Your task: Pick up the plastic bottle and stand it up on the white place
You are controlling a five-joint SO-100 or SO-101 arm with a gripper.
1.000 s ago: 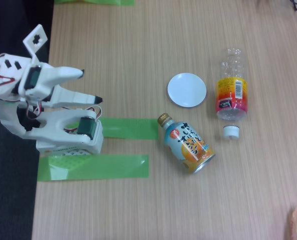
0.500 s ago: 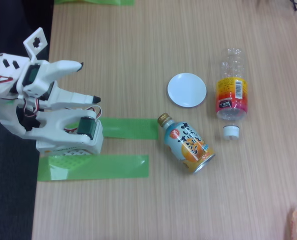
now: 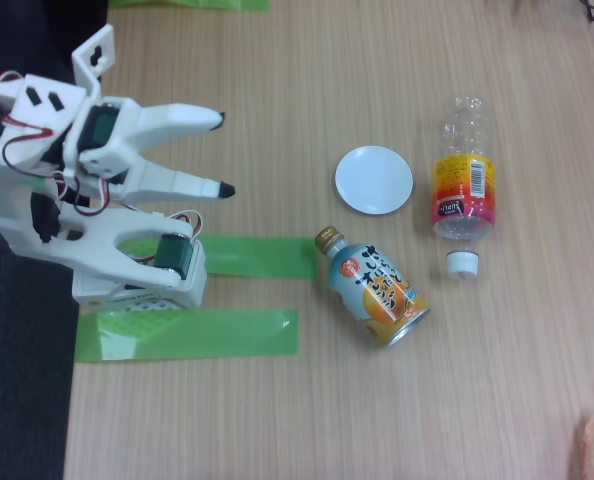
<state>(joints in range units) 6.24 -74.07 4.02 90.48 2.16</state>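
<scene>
Gripper (image 3: 223, 154) of mine has its two white, black-tipped fingers spread apart, empty, well to the left of the white saucer (image 3: 374, 180). Just right of that saucer the plastic bottle (image 3: 463, 172) lies flat on the wooden tabletop (image 3: 307, 400), neck toward the view's top. I think the smooth round body may roll or slip when squeezed. The metal bottle-can (image 3: 375, 288) lies below the saucer and could be bumped.
</scene>
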